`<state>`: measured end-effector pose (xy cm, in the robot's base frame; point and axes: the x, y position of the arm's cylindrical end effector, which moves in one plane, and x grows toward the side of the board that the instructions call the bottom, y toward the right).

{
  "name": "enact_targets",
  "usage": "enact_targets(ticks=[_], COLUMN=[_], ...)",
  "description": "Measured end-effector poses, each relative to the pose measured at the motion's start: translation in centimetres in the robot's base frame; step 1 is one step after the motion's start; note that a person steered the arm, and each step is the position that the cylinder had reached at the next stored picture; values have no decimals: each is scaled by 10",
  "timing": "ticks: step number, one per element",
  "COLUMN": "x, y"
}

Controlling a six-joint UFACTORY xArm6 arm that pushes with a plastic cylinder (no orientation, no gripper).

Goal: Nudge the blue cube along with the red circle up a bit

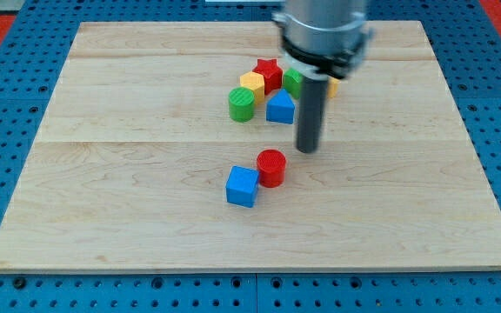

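Pale wood desk (129, 174): near its middle the blue cube (243, 186) and red circle (271, 167) touch, the circle up and to the view's right. My tip (307, 149) stands just right of the circle, apart from it. No pincer exists here, only a rod holding nothing. To push well, I judge the tip should swing below the pair, centre between them, then slide up gently.

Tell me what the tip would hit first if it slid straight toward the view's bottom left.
Likely the red circle, which lies just lower left of my tip; the blue cube touches it beyond. Depth is unclear, so it may graze the rim.
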<state>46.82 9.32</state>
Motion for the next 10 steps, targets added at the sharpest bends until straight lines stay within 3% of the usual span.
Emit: enact_targets(ticks=[1, 2, 3, 4, 6, 7, 9, 10], x=[63, 109, 119, 119, 87, 69, 77, 65], y=[6, -43, -121, -145, -140, -128, -37, -33])
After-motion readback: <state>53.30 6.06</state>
